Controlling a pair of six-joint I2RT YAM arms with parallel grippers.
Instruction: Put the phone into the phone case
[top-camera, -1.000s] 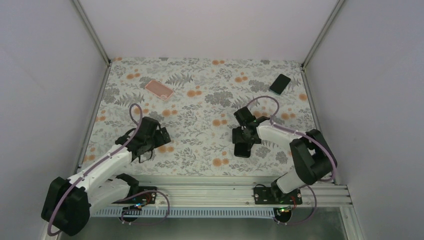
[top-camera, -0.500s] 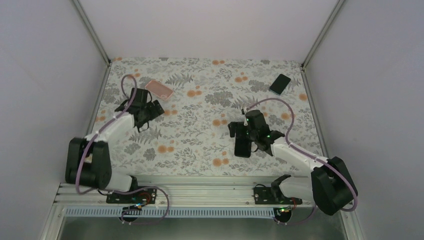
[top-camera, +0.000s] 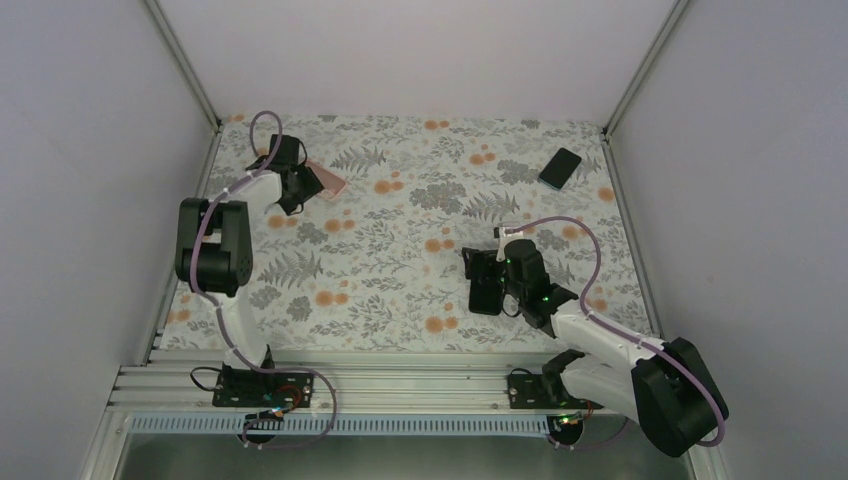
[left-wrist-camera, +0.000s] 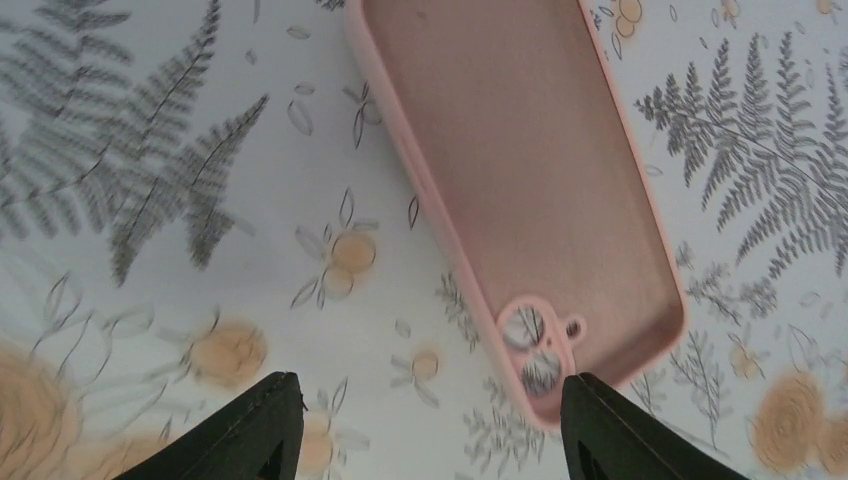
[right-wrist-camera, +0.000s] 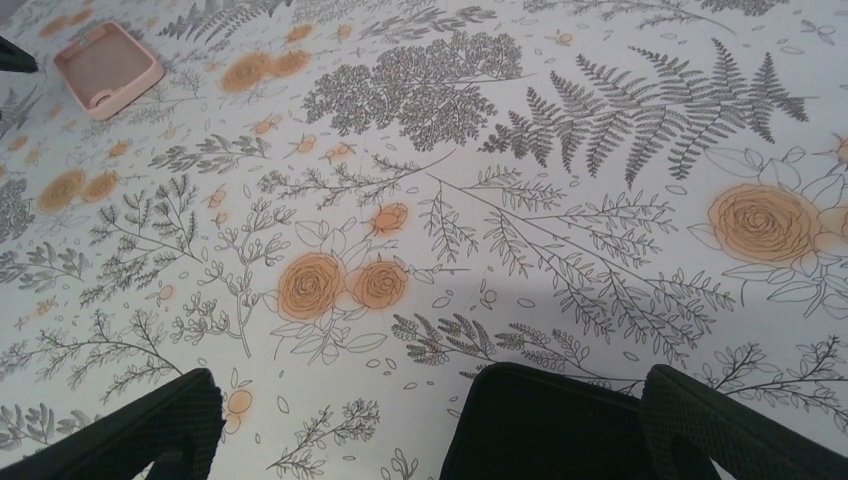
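Note:
The pink phone case (top-camera: 328, 182) lies open side up at the back left. In the left wrist view the case (left-wrist-camera: 520, 170) has its camera-hole end near my right finger. My left gripper (top-camera: 297, 183) hovers over the case's near end, open and empty (left-wrist-camera: 430, 440). A black phone (top-camera: 560, 167) lies at the back right, far from both grippers. My right gripper (top-camera: 482, 280) is open at mid-table. A second flat black slab (top-camera: 487, 295), like a phone, lies on the table below its fingers. The case shows far off in the right wrist view (right-wrist-camera: 105, 68).
The floral mat (top-camera: 400, 260) covers the table. White walls and metal posts close in the left, back and right sides. The aluminium rail (top-camera: 400, 385) with the arm bases runs along the near edge.
My left arm has reached from the near left out to the back left, up to the pink case. My right arm's elbow has swung to the near right; its gripper stays by the black slab.

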